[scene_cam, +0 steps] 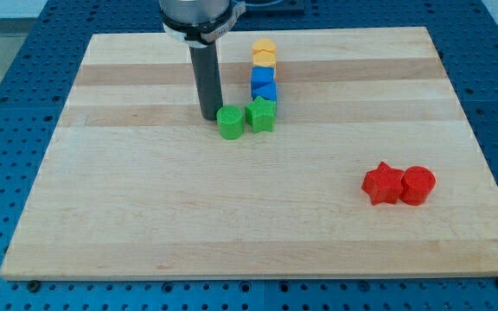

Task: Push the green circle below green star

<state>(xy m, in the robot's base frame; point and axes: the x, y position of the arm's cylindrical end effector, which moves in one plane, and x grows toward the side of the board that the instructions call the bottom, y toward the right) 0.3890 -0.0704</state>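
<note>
The green circle (229,122) sits on the wooden board, just left of the green star (262,114) and almost touching it. My tip (210,116) rests on the board right beside the green circle's upper left edge, touching it or nearly so. The dark rod rises from there to the view's top.
Two blue blocks (264,84) and two yellow blocks (264,53) form a column above the green star. A red star (382,183) and a red circle (418,185) sit together at the view's lower right. The board (145,216) lies on a blue perforated table.
</note>
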